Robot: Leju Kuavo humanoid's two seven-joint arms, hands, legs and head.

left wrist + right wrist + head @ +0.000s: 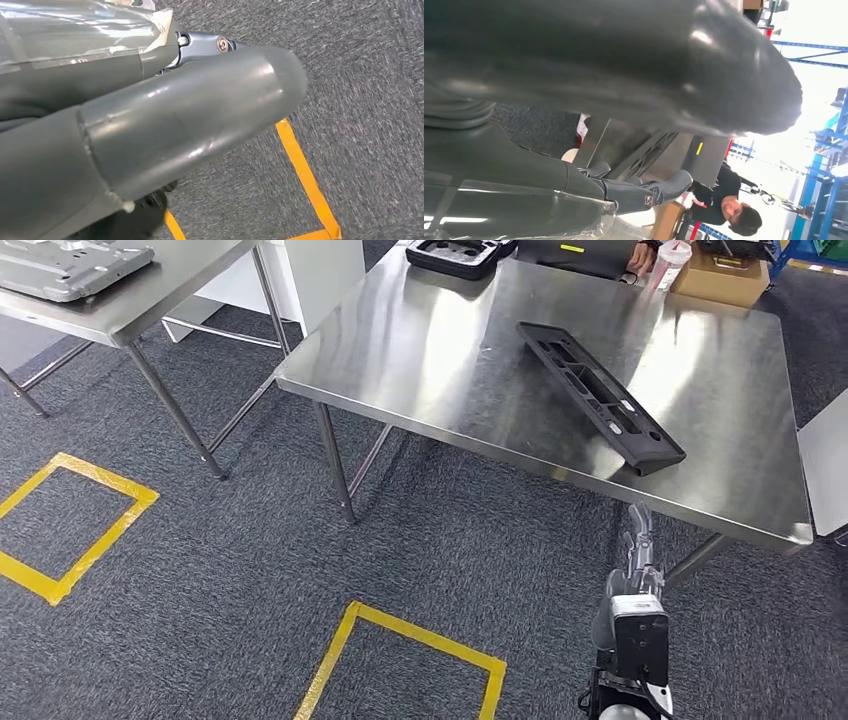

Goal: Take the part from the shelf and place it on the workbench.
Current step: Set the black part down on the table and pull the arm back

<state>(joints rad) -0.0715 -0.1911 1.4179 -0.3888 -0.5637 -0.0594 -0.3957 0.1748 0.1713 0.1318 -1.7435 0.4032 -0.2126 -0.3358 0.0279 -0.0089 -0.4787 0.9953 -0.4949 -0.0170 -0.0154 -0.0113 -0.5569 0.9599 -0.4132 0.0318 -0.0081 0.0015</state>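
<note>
Head view gives us the long black part (600, 398) lying flat on the steel workbench (440, 350), set on a diagonal, with its near end close to the front edge toward the right corner and its far end reaching in toward the middle of the top. Nothing touches it.

Our right hand (640, 545) hangs below that front edge, just under the near end of the part and apart from it, fingers pointing up toward the table. In the right wrist view that hand (634, 192) holds nothing; its fingers are slightly spread and loosely extended, with the part (644, 152) and workbench beyond them.

Our left hand (165, 115) hangs over grey carpet with yellow tape lines (305, 175); the thumb blocks the fingers, so we cannot tell how they sit.

A second black tray (460, 255) rests at the workbench's far edge, and a person (724, 205) is behind it.
</note>
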